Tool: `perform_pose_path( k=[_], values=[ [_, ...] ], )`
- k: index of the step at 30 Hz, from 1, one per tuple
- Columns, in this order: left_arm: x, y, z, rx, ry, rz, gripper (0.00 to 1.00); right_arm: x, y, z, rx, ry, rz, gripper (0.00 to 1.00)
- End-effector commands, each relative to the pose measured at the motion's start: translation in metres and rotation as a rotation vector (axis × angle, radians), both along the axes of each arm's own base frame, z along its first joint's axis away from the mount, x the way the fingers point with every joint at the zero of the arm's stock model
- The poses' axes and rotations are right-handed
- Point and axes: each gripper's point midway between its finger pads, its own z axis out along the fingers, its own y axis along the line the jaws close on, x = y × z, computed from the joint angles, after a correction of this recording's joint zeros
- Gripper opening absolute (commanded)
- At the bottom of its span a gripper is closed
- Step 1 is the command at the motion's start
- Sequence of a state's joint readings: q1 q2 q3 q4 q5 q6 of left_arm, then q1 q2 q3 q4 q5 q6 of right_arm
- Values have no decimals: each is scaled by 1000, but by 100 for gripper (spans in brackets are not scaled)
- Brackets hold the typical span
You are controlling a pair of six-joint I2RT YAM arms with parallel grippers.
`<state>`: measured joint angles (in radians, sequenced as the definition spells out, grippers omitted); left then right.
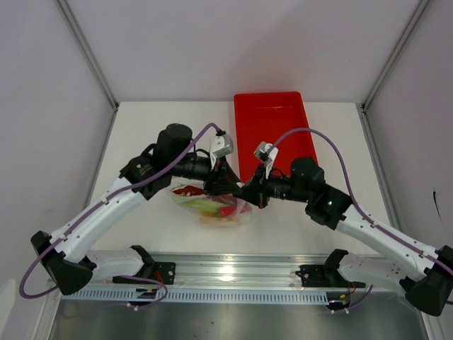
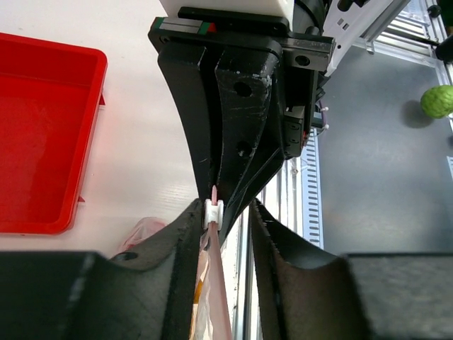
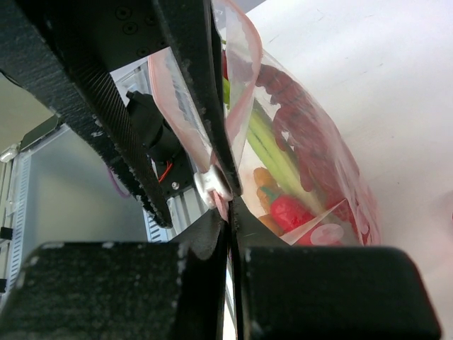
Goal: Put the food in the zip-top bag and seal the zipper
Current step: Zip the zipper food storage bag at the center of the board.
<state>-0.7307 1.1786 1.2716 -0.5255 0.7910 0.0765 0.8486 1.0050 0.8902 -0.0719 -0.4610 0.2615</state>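
The zip-top bag (image 1: 212, 205) hangs by its zipper above the table between my arms with the food inside. Through its clear wall I see the red lobster (image 3: 304, 131), the green stalk (image 3: 272, 152) and small orange pieces (image 3: 263, 178). My right gripper (image 3: 230, 216) is shut on the end of the pinkish zipper (image 2: 216, 283), just beyond the white slider (image 2: 214, 212). My left gripper (image 2: 228, 209) straddles the zipper at the slider. The strip rests against its left finger (image 2: 177, 269), and the other finger (image 2: 283, 269) stands apart from it. From above, the two grippers (image 1: 237, 188) meet over the bag's right end.
The red tray (image 1: 272, 134) stands behind the grippers at the back of the table. An aluminium rail (image 1: 226, 273) runs along the near edge. A green ball (image 2: 437, 100) lies on the grey floor beyond the rail.
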Motion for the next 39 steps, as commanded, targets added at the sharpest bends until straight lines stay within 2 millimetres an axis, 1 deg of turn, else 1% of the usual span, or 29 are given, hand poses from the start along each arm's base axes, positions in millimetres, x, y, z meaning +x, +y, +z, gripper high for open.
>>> perform_pose_path(
  k=[1, 5, 6, 8, 9, 11, 12, 13, 17, 22, 24, 27, 29, 30, 32, 33, 36, 37, 38, 39],
  values=[
    [-1, -3, 5, -27, 2, -25, 34, 2, 3, 24, 55, -49, 2, 0],
    [-1, -3, 2, -17, 13, -24, 26, 4, 3, 23, 53, -45, -12, 0],
    [-1, -3, 1, -15, 16, -24, 22, 3, 2, 25, 61, -49, -14, 0],
    [0, -3, -2, -4, 20, -13, 17, 5, 2, 25, 65, -47, -26, 0],
    [1, -2, -5, 5, 29, -5, 12, 4, 2, 26, 72, -43, -23, 0],
    [3, -2, -7, 13, 37, 6, 8, 4, 3, 26, 82, -37, -22, 0],
    [4, -1, -9, 20, 47, 12, 2, 5, 5, 31, 105, -39, -28, 0],
    [4, 0, -12, 27, 54, 17, 1, 6, 4, 33, 115, -39, -36, 0],
    [6, 5, -13, 35, 56, 49, 1, 12, 0, 34, 146, -27, -89, 0],
    [7, 16, -12, 51, 55, 101, 1, 21, -5, 31, 161, -5, -162, 0],
    [7, 21, -10, 55, 52, 122, 1, 23, -6, 33, 177, 5, -188, 0],
    [6, 29, -17, 82, 70, 149, 1, 26, -9, 32, 186, 15, -216, 0],
    [5, 34, -17, 83, 67, 169, 1, 31, -12, 32, 189, 14, -247, 0],
    [6, 38, -22, 90, 73, 186, 0, 31, -13, 33, 192, 15, -252, 0],
    [8, 44, -21, 90, 66, 226, 0, 33, -15, 33, 192, 17, -268, 0],
    [8, 47, -25, 100, 76, 235, 0, 35, -15, 34, 198, 22, -276, 0],
    [6, 49, -24, 95, 66, 235, 1, 29, -11, 36, 210, 17, -229, 0],
    [6, 49, -22, 89, 64, 233, 0, 26, -5, 32, 195, 16, -192, 0],
    [4, 47, -22, 84, 69, 219, 1, 17, 0, 27, 169, 27, -117, 0],
    [4, 46, -15, 69, 64, 209, 1, 14, 3, 31, 163, 22, -81, 0]
  ],
)
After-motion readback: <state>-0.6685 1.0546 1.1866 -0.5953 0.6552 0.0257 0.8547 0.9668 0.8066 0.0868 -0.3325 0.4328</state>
